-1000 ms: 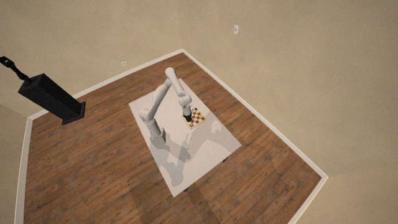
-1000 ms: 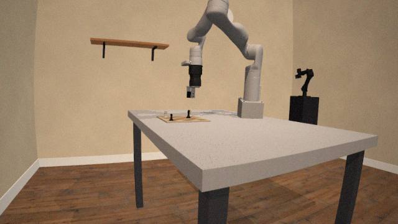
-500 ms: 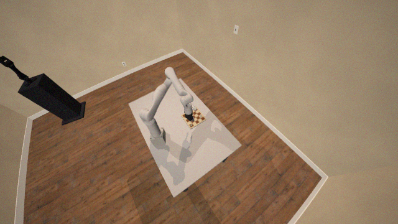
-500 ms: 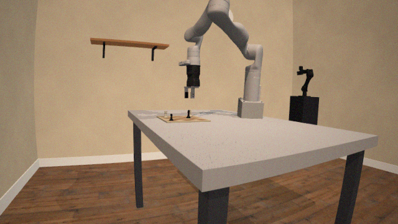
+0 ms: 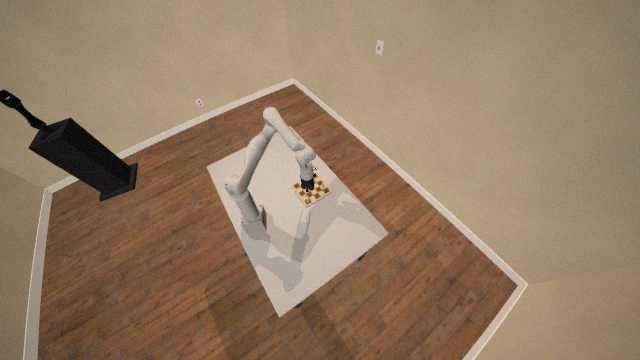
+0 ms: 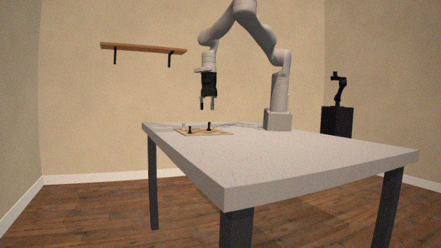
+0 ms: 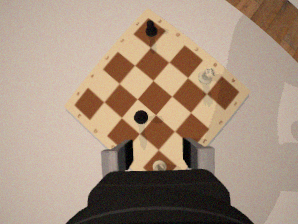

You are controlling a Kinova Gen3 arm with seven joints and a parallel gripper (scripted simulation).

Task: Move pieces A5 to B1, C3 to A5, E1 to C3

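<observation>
The table (image 5: 340,225) (image 6: 293,151) (image 7: 35,50) supports the chessboard (image 5: 296,189) (image 6: 225,133) (image 7: 186,61). The gripper (image 5: 307,189) (image 6: 207,107) (image 7: 157,149) hangs above it, jaws wide apart and empty. The black pawn-like piece (image 6: 189,129) (image 7: 151,29) stands upright on the corner square judged E1, apparently the remaining move. It probably handles as light, rigid and easily tipped; a level, centred grip below its head suits it. Near centre, the other black piece (image 6: 209,127) (image 7: 141,117) leaves C3 little finger clearance.

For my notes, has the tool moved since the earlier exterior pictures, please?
Yes, the tool shifted left in the exterior view, towards the wooden shelf.
</observation>
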